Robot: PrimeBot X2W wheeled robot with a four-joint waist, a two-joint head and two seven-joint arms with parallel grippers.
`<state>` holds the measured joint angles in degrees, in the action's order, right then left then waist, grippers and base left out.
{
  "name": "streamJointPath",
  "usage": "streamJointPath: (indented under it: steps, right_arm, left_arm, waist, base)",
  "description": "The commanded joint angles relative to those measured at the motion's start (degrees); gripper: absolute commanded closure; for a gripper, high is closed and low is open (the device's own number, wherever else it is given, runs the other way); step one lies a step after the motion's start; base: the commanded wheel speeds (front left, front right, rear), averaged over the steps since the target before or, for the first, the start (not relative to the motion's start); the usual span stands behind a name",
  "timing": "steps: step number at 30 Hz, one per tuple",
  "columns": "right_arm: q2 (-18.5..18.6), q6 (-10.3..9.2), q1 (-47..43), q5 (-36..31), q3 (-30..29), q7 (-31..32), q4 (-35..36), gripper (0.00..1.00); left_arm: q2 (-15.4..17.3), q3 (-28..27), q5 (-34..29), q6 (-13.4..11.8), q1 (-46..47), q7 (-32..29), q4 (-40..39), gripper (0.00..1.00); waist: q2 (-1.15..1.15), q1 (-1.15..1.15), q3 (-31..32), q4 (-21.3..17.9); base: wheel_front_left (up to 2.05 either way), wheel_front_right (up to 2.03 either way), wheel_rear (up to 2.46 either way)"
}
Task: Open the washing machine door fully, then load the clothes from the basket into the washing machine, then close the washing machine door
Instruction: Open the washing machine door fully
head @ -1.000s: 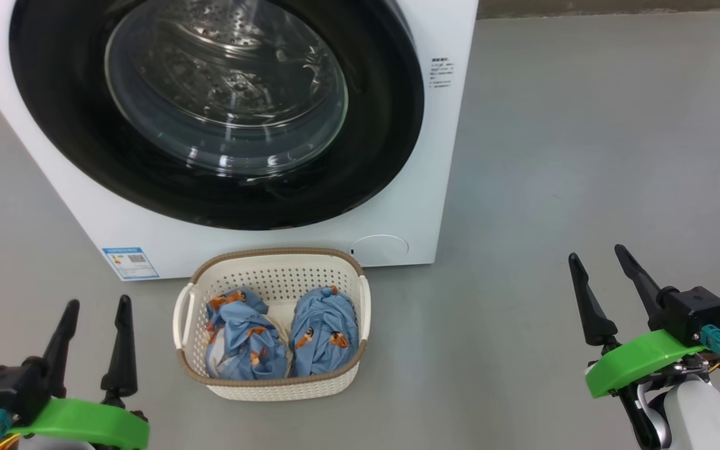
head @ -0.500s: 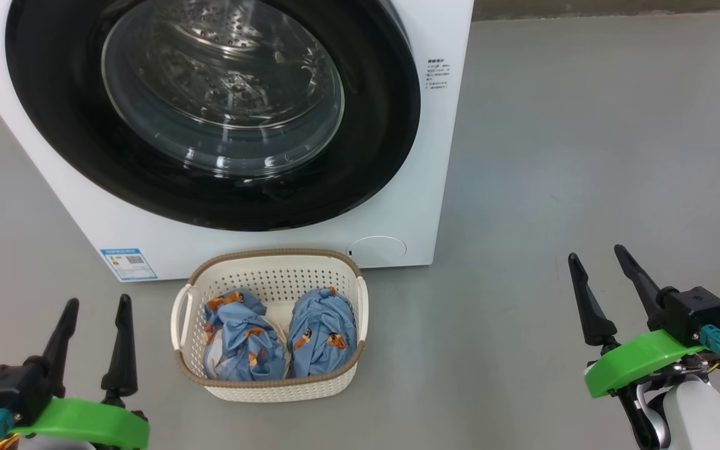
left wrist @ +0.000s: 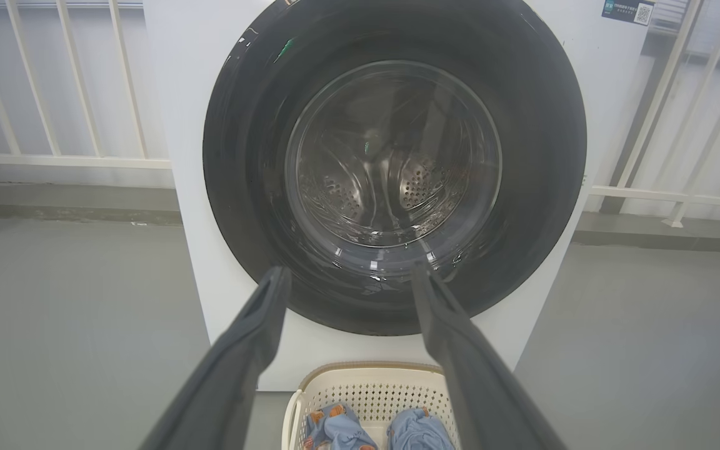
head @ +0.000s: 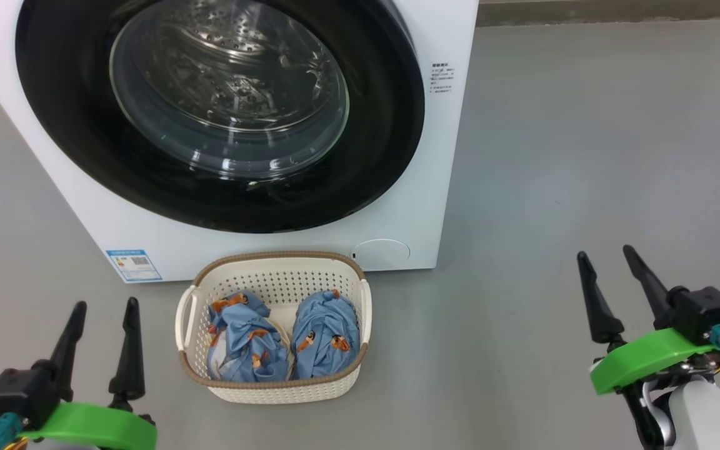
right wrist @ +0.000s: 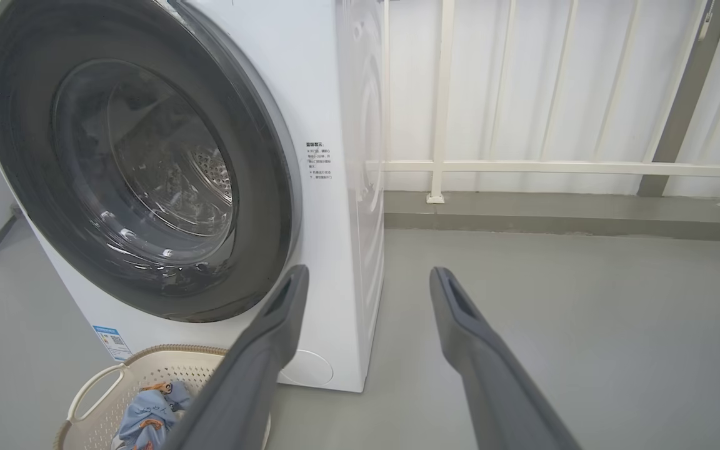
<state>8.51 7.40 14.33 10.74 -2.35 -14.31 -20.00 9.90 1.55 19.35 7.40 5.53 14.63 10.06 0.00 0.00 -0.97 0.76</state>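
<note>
Left gripper (head: 104, 304) is hovering at 7 o'clock in the head view, jaws spread, gripping nothing; right gripper (head: 604, 252) is hovering at 4 o'clock, likewise spread and empty. Door (head: 391, 125) is sitting shut on the washing machine (head: 444, 187) at 10 o'clock. Basket (head: 279, 256) is standing at 6 o'clock, just in front of the machine, holding both clothes (head: 325, 334) bundles side by side.

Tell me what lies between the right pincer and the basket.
Just bare grey floor lies between the right pincer and the basket, as the head view shows. The pincer is open and empty.
</note>
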Motion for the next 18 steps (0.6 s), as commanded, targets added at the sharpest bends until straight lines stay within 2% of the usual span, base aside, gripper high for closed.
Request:
streamJointPath:
  steps: [1, 14, 18]
  right_arm:
    - [0.0, 0.09, 2.5, 1.0, 0.7, -0.7, 1.5, 0.00]
    - [0.4, 0.09, 12.8, 7.2, -1.9, -0.7, 3.7, 0.00]
    - [-1.1, 0.09, 16.4, 14.1, -5.1, -0.7, 3.0, 0.00]
  left_arm:
    - [1.3, -1.7, -0.5, 0.1, 0.7, 0.4, -1.9, 0.00]
    - [0.7, 0.3, 0.2, 0.1, -1.2, 0.4, -3.2, 0.00]
    - [0.3, 0.1, 0.2, 0.1, -1.4, 0.4, -3.8, 0.00]
  waist:
    - [0.00, 0.00, 0.0, 0.2]
    - [0.00, 0.00, -1.0, 2.4]
    - [0.00, 0.00, -1.7, 3.1]
  base:
    - [0.00, 0.00, 0.00]
    - [0.00, 0.00, 0.00]
    - [0.00, 0.00, 0.00]
